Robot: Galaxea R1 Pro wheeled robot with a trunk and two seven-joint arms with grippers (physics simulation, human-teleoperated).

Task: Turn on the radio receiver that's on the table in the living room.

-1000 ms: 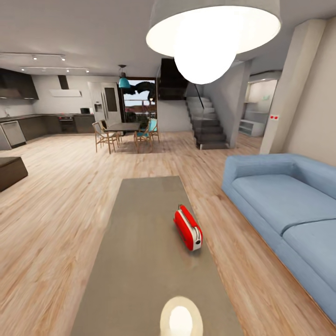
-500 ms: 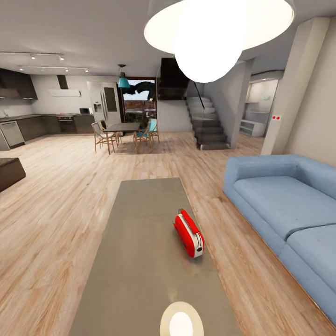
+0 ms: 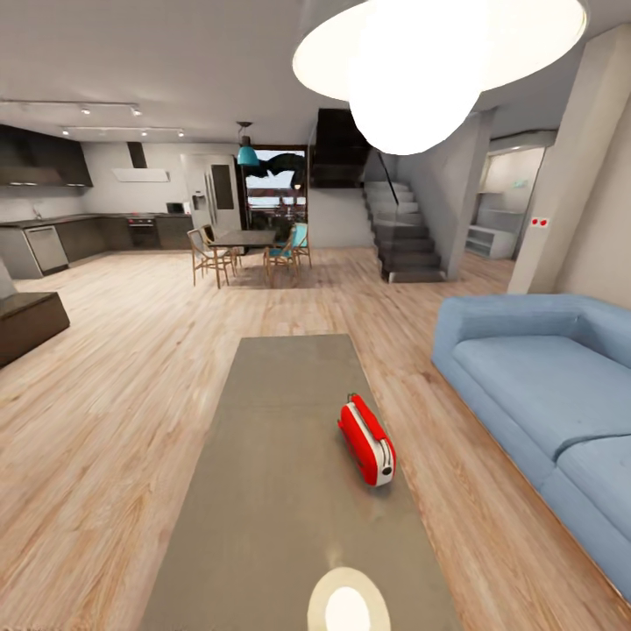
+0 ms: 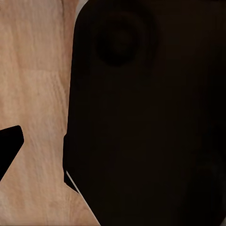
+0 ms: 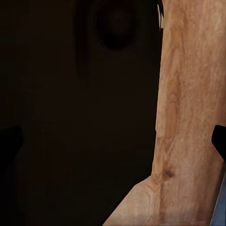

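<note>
The red radio receiver [image 3: 367, 440], with its white band and thin wire handle, lies on the right half of the long grey table [image 3: 263, 473], a little beyond its middle. The table runs away from me down the centre of the head view. In the left wrist view my left gripper [image 4: 113, 146] hangs over the wood floor beside my dark body, with one black fingertip [image 4: 9, 143] at the picture's edge. My right gripper [image 5: 113, 141] is likewise low by my body, its fingertips [image 5: 219, 140] far apart. Both are open and hold nothing.
A light blue sofa [image 3: 543, 386] stands along the table's right side across a strip of plank floor. The white dome lamp [image 3: 429, 61] hangs overhead and is mirrored on the near tabletop. A dark low block [image 3: 26, 320] is at left. Dining table [image 3: 245, 238], kitchen and stairs [image 3: 403, 237] lie far back.
The whole head view has shifted: the room has slid slightly right and the table and radio look a bit nearer. The radio has not moved on the table.
</note>
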